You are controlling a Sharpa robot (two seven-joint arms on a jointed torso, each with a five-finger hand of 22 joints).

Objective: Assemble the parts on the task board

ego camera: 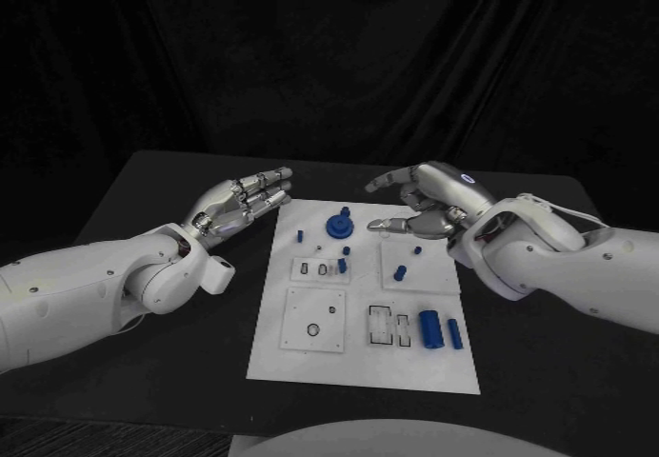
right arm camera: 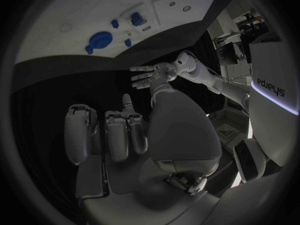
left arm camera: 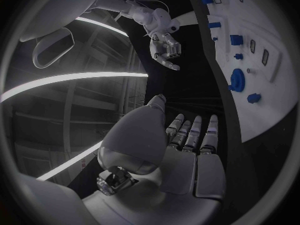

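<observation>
The white task board (ego camera: 360,367) lies in the middle of the black table. At its far end stands a round blue part (ego camera: 338,227), with small blue pegs (ego camera: 400,271) around it. Two blue cylinders (ego camera: 429,329) lie near the right edge. My left hand (ego camera: 245,202) hovers off the board's far left corner, fingers stretched out and holding nothing. My right hand (ego camera: 426,202) hangs over the far right corner, fingers loosely bent and apart, with nothing in them. The left wrist view shows the straight fingers (left arm camera: 190,135), the board (left arm camera: 275,100) and the round part (left arm camera: 237,79).
White inset plates with slots and holes (ego camera: 316,320) sit on the board's near half. Bare black table (ego camera: 165,190) runs along both sides of the board. In the right wrist view the board (right arm camera: 56,10) lies beyond my right hand (right arm camera: 125,135), with the left hand (right arm camera: 150,75) opposite.
</observation>
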